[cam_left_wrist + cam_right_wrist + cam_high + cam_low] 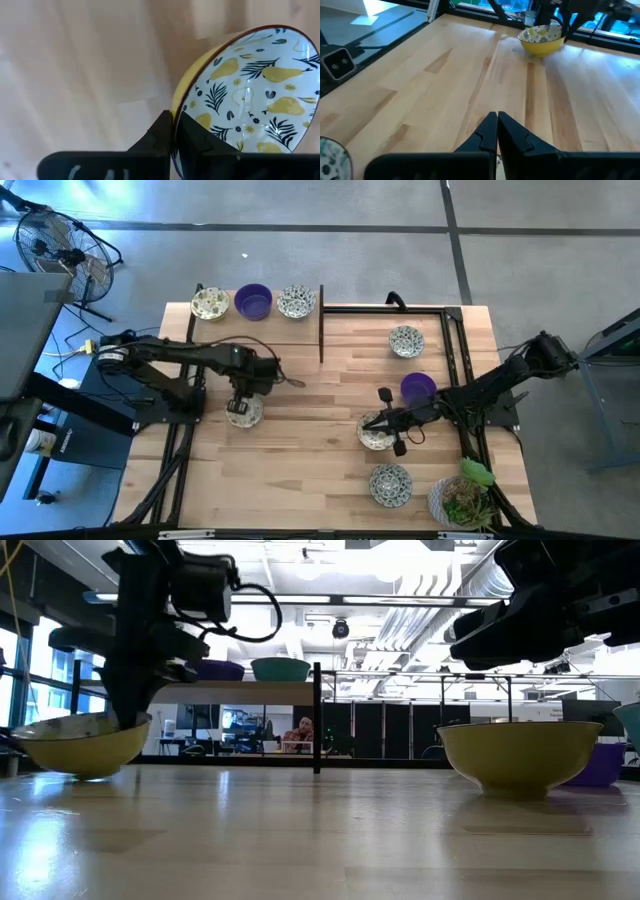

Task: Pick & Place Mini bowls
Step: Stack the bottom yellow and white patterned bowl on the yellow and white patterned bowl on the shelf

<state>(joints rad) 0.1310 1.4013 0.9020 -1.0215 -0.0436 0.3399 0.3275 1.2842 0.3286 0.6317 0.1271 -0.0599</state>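
My left gripper (243, 402) points down at the table's left middle, shut on a mini bowl (250, 95) that is yellow outside and white inside with yellow pears and dark leaves. The same bowl (80, 745) shows low at the table top in the low view. My right gripper (378, 423) is shut and holds nothing. It hovers over another yellow bowl (520, 755), which stands on its base on the table's right half. Three more bowls, cream (211, 303), purple (253, 302) and white patterned (296, 301), stand in a row at the far left edge. My left gripper pinches the bowl's rim (173, 116), one finger inside the bowl and one against its yellow outer wall. The fingers come from above, pointing down. The bowl stays nearly upright right at the table top; whether its base touches the wood I cannot tell.
A patterned bowl (406, 340), a purple one (418, 387) and another patterned one (390, 484) stand on the right half. A white pot with a green plant (462, 500) is at the near right corner. A black upright divider (321, 325) and a black frame (455, 350) border the far right area.
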